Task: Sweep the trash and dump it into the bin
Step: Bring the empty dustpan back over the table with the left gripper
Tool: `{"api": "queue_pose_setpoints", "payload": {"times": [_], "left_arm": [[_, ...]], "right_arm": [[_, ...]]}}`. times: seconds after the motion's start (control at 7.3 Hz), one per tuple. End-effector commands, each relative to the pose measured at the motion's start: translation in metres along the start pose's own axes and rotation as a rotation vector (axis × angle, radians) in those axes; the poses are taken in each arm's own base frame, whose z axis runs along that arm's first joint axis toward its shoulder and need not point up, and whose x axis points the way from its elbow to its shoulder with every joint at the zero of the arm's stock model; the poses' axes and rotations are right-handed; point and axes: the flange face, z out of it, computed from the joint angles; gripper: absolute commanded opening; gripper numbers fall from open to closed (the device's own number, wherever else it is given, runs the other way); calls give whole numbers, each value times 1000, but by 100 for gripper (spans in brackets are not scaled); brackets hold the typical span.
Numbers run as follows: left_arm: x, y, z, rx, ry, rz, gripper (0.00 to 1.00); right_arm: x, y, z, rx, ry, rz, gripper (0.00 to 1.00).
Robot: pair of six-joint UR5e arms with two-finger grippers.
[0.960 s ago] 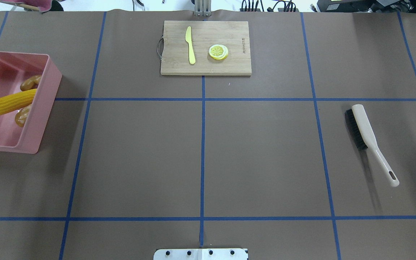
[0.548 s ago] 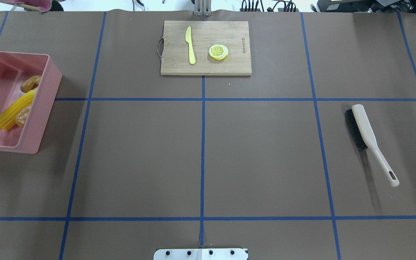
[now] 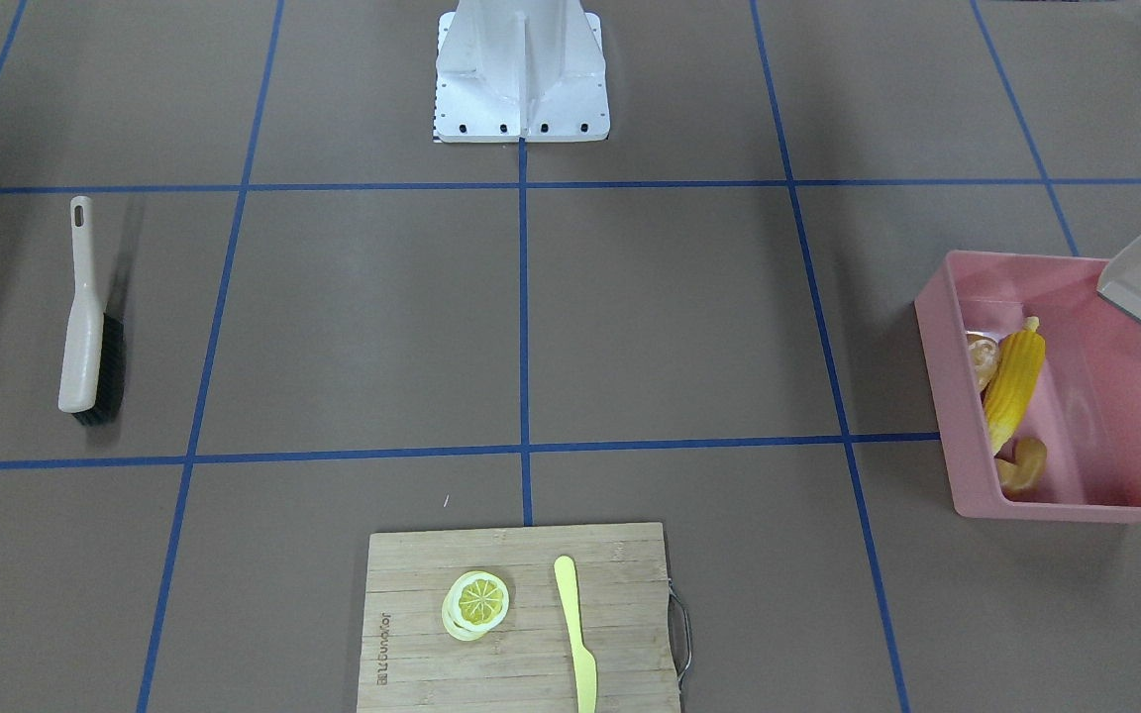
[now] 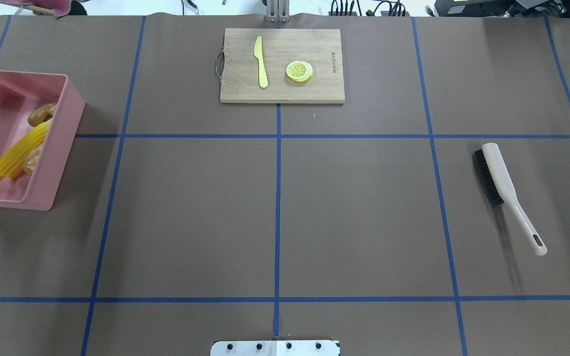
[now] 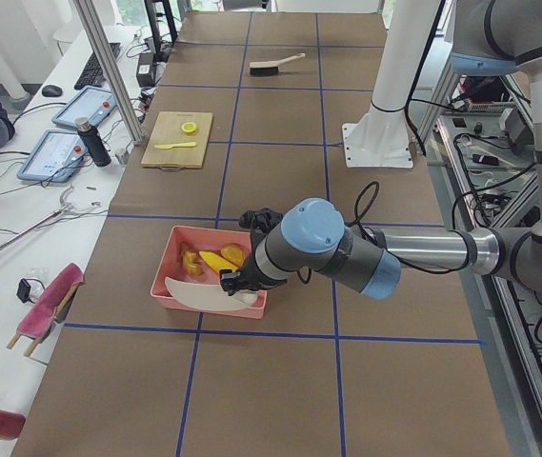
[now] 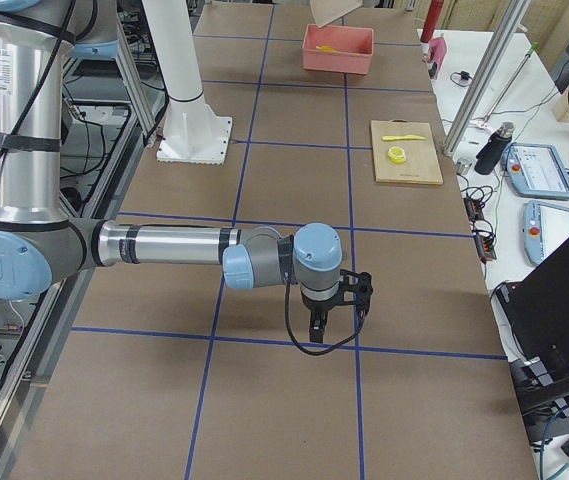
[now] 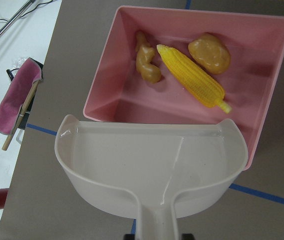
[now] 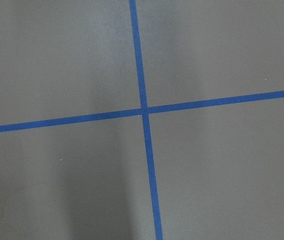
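Note:
The pink bin (image 4: 57, 143) stands at the table's left edge. In it lie the yellow corn cob (image 4: 18, 153), the knobbly ginger root (image 4: 41, 113) and the brown potato (image 4: 31, 159). The left wrist view shows all three on the bin's floor: corn (image 7: 191, 80), ginger (image 7: 146, 62), potato (image 7: 210, 52). My left gripper (image 5: 237, 283) is shut on the handle of the beige dustpan (image 7: 151, 165). It holds the pan empty over the bin's left rim. My right gripper (image 6: 339, 318) hangs low over bare table, and it is open.
A beige brush (image 4: 500, 180) with black bristles lies on the right of the table. A wooden cutting board (image 4: 314, 89) at the far middle holds a pale yellow knife (image 4: 260, 62) and a lemon slice (image 4: 299, 70). The robot's base plate (image 4: 275, 347) is at the near edge.
The corn cob has dropped from above the bin's middle down onto its floor and has come to rest between the ginger and the potato. Brush and board have not moved.

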Motion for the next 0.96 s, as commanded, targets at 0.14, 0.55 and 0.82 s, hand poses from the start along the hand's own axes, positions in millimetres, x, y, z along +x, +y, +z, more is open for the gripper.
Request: {"api": "queue_pose_setpoints", "payload": {"times": [0.14,0.55,0.82], "left_arm": [[-20,-33,-21,130,12,-98,0],[-13,-116,-10,210,83,-147,0],[-7,-156,-1,224,92,-186,0]], "right_arm": [[5,1,1,3,16,7,100],[14,5,-7,10,18,28,100],[24,12,-6,-10,26,17,100]]}}
